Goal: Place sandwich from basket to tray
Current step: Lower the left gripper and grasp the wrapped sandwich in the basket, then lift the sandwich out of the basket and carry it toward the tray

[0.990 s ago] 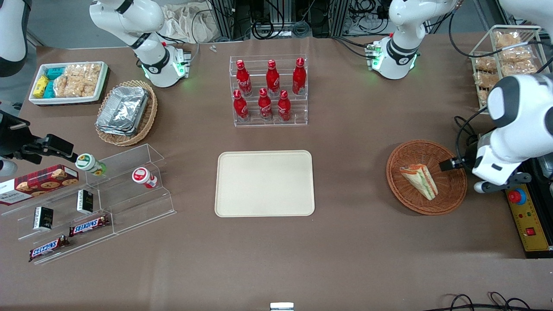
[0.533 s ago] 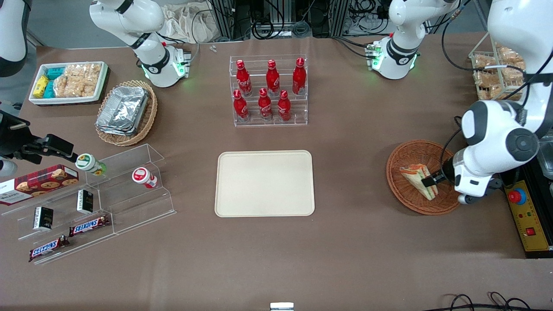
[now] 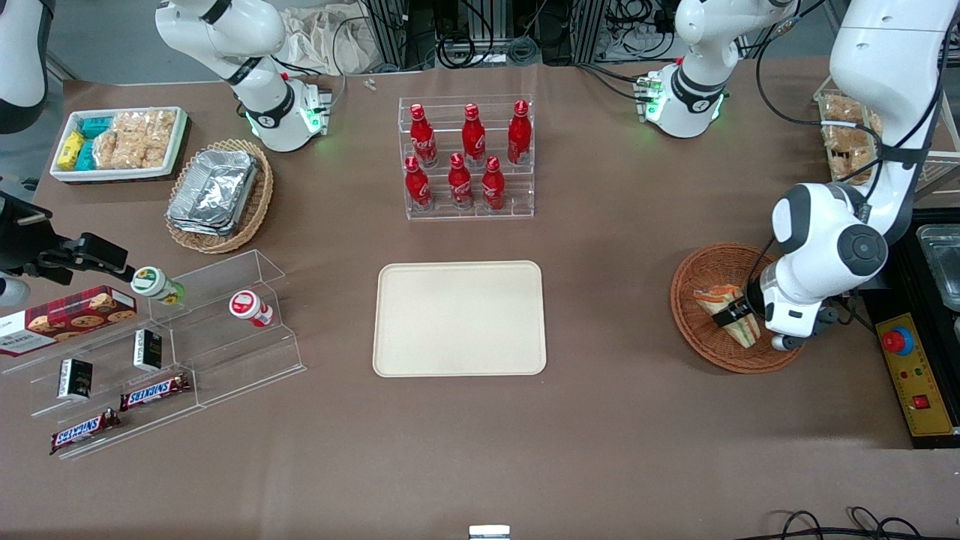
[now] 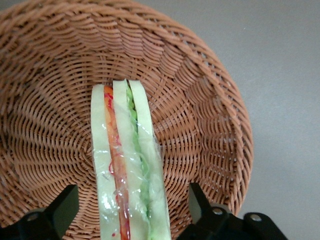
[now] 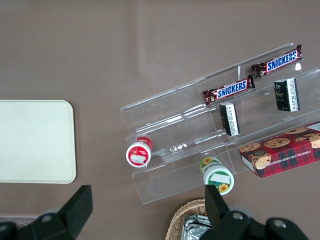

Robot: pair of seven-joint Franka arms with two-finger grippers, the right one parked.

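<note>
The sandwich [image 4: 125, 165] lay in the basket [image 3: 697, 341]. The gripper [image 4: 131, 210] hovered over it, fingers [image 4: 62, 207] open, one on each side. The tray [image 3: 459, 318] sat at the basket's nine o'clock, bare worktop [image 3: 607, 315] between.

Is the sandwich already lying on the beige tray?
No, the sandwich lies in the basket between the open fingers of the tool, and the tray holds nothing.

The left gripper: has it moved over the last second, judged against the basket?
Yes. The gripper has come in from the basket's rim on the working arm's side to its middle, and now straddles the sandwich, fingers open.
</note>
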